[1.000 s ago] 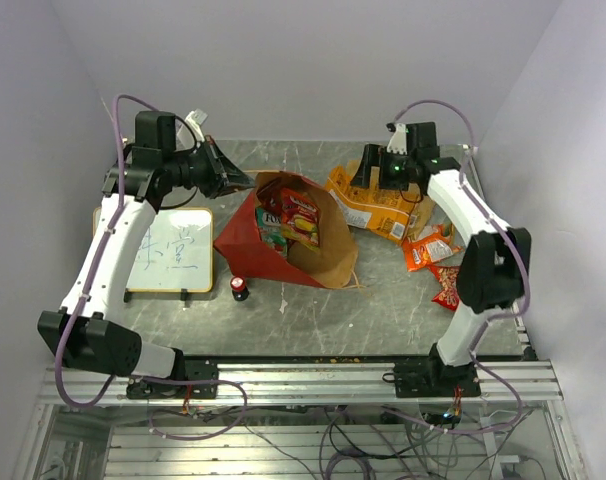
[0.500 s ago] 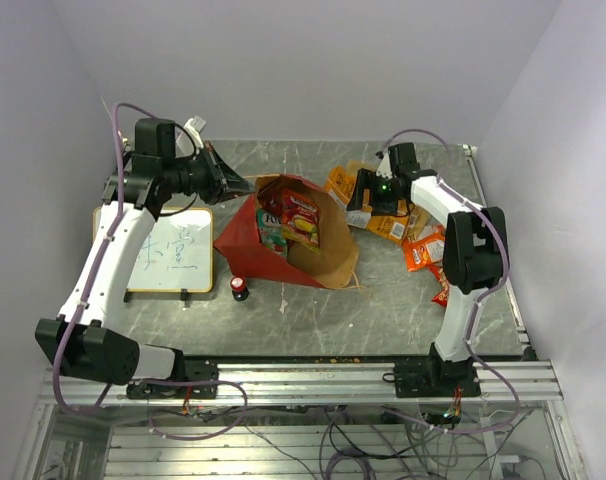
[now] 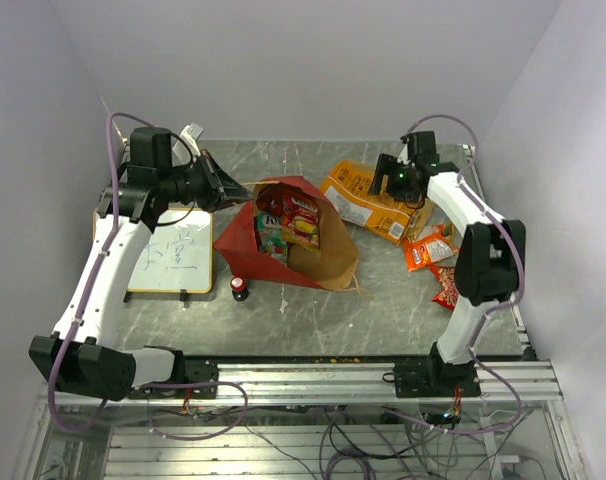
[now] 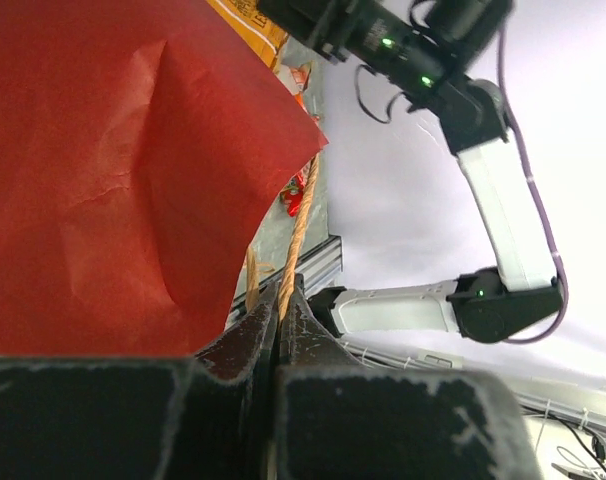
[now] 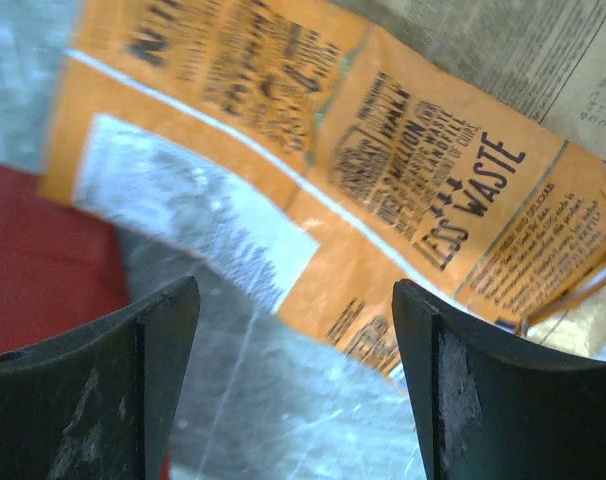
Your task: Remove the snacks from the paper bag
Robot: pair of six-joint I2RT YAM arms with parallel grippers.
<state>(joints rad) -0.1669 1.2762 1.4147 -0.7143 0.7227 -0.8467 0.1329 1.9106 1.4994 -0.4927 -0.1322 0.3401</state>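
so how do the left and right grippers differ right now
The left gripper is shut, pinching the twisted cord handle of the paper bag; the right gripper is open and holds nothing. The left gripper sits at the rim of the paper bag, while the right gripper hangs over the large orange bag, which lies outside it on the table. Both have dark fingers and are toward the table's far side.

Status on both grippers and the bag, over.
Left gripper shut on cord handle of paper bag. Right gripper open, empty, over large orange bag. Snacks visible inside bag. Bag mouth unblocked.
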